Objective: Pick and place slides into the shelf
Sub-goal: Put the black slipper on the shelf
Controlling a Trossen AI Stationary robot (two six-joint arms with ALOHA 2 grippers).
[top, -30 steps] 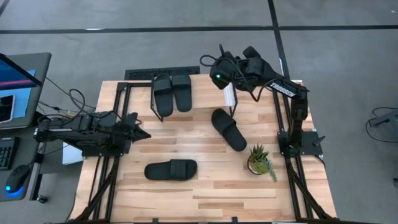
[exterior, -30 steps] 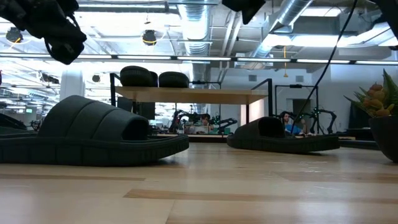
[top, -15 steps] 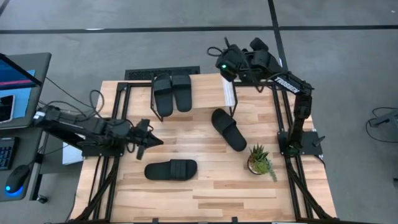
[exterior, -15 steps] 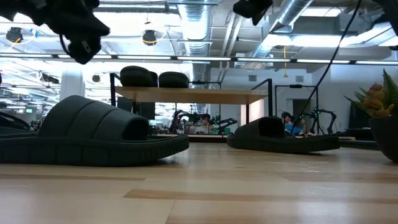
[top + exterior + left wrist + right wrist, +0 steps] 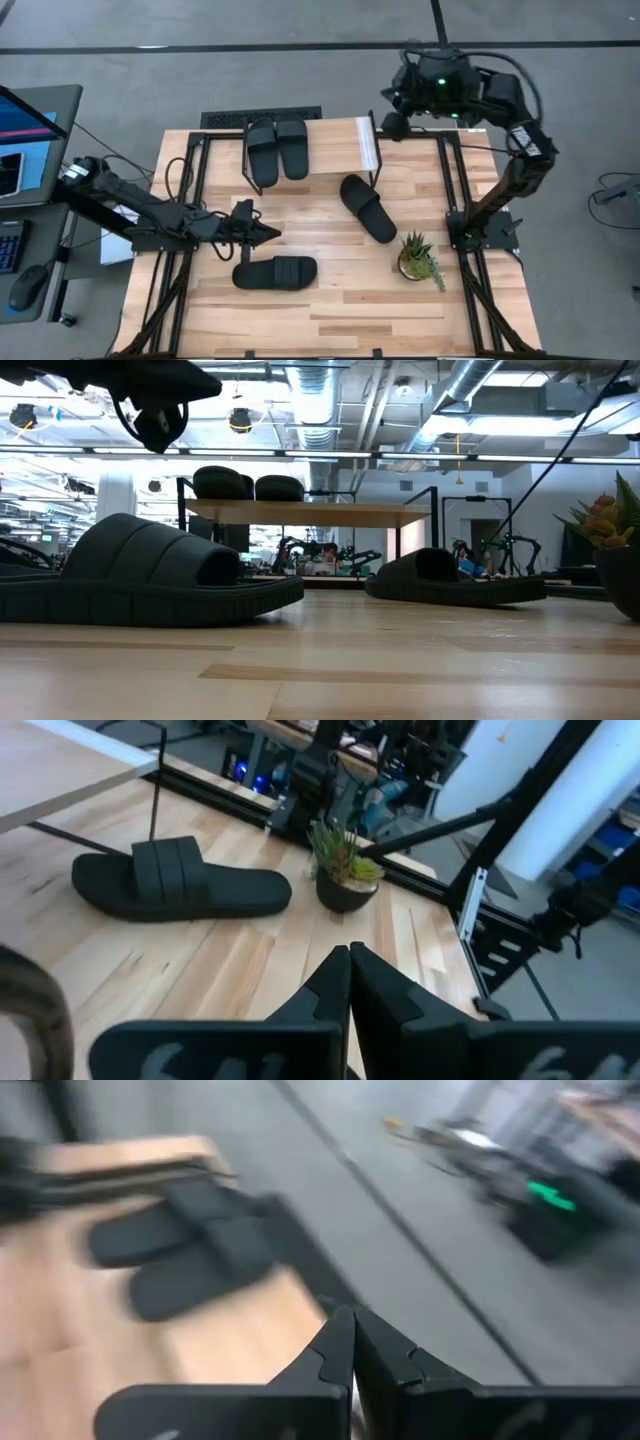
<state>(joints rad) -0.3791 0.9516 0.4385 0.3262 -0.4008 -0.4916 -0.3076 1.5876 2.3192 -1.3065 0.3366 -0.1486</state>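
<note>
Two black slides [image 5: 263, 152] [image 5: 292, 148] lie side by side, soles down, on the left part of the shelf [image 5: 330, 145], a low wood-topped rack at the far edge. A third slide [image 5: 367, 207] rests on the table in front of the shelf. A fourth [image 5: 275, 272] lies flat nearer the front edge. My left gripper [image 5: 272, 234] hovers shut just beyond that fourth slide, pointing toward the table's right, with nothing in it. My right gripper [image 5: 390, 125] is shut and empty, high up by the shelf's far right corner.
A small potted plant [image 5: 418, 258] stands at the table's right, near the third slide. Black frame rails [image 5: 170, 270] run along both sides of the table. A desk with a monitor [image 5: 30, 130] sits off the table's left.
My left gripper has swept toward the table's right, staying at about the same height, and now hangs beside the near slide. My right gripper has risen and drawn back toward the far right, away from the shelf, leaving the low view. The slides have not moved.
</note>
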